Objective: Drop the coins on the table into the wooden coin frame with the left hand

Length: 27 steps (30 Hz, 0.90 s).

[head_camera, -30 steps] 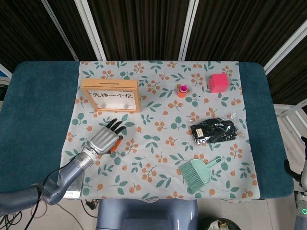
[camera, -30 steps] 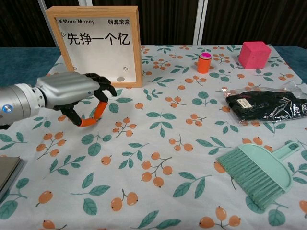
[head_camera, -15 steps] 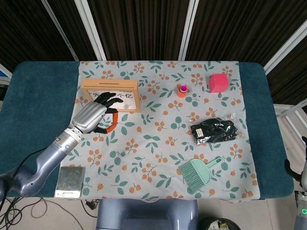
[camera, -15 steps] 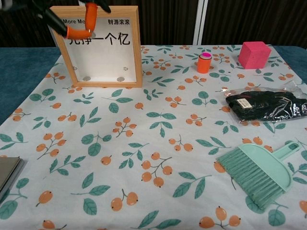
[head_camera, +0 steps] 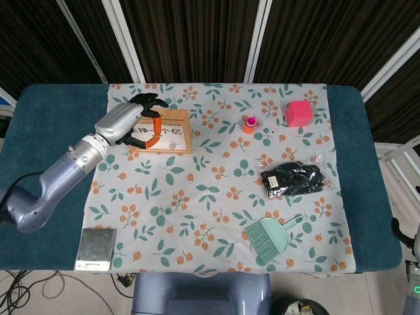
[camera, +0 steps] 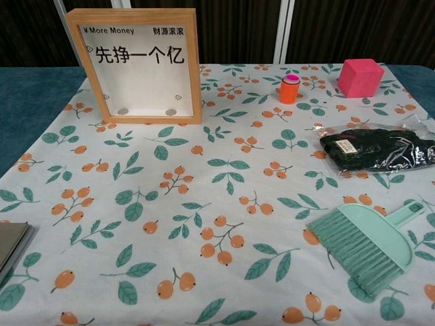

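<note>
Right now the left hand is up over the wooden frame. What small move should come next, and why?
Probably a slight lowering and lining up of the fingertips with the top edge of the wooden coin frame, then a release. In the head view the left hand hovers over the frame's left part with fingers curled; whether they pinch a coin I cannot tell. The chest view shows two coins already inside.

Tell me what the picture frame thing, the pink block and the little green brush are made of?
The frame looks like light wood: pale tan with a matte border, and a clear front pane, glass or plastic, showing two coins behind it. The pink block is matte with soft edges, perhaps foam, though I can't be sure. The green brush looks like smooth molded plastic, bristles included.
</note>
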Each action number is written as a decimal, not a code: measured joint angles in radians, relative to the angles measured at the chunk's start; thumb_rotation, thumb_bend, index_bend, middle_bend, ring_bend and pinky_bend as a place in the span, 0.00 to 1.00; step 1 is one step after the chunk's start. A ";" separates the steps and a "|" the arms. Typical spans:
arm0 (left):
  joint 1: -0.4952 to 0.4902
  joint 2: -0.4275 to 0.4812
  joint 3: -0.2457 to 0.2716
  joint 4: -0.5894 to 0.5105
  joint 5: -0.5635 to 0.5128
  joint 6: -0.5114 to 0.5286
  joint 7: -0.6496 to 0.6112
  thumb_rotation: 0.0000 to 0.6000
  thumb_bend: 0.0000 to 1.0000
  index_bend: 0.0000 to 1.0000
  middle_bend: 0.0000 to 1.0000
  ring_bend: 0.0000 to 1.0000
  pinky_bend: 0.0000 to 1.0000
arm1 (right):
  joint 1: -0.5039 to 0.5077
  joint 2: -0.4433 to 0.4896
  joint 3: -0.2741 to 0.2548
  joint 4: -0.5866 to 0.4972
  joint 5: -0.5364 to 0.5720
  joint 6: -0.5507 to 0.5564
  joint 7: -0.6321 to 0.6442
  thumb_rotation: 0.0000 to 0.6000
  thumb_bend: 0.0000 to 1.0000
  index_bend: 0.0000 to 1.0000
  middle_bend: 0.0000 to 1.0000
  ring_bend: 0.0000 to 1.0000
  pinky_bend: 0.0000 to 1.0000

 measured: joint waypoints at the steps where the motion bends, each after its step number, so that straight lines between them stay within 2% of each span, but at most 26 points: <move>1: -0.015 0.000 -0.002 0.035 0.000 -0.033 -0.023 1.00 0.65 0.80 0.18 0.00 0.00 | 0.000 0.000 0.000 0.001 0.000 0.001 -0.001 1.00 0.39 0.17 0.07 0.03 0.00; 6: -0.054 -0.012 -0.010 0.145 0.014 -0.116 -0.126 1.00 0.65 0.80 0.18 0.00 0.00 | -0.001 0.001 -0.001 0.003 -0.003 0.007 -0.009 1.00 0.39 0.17 0.07 0.03 0.00; 13: -0.065 -0.043 -0.008 0.250 0.078 -0.160 -0.237 1.00 0.66 0.80 0.18 0.00 0.00 | -0.001 -0.002 -0.001 0.004 -0.002 0.008 -0.015 1.00 0.39 0.17 0.07 0.03 0.00; 20: -0.060 -0.084 0.010 0.329 0.159 -0.148 -0.367 1.00 0.66 0.80 0.18 0.00 0.00 | -0.003 -0.002 0.003 0.002 0.004 0.011 -0.017 1.00 0.39 0.17 0.07 0.03 0.00; 27: -0.071 -0.130 0.059 0.414 0.230 -0.117 -0.429 1.00 0.66 0.81 0.18 0.00 0.00 | -0.003 -0.003 0.001 0.001 0.003 0.009 -0.017 1.00 0.39 0.17 0.07 0.03 0.00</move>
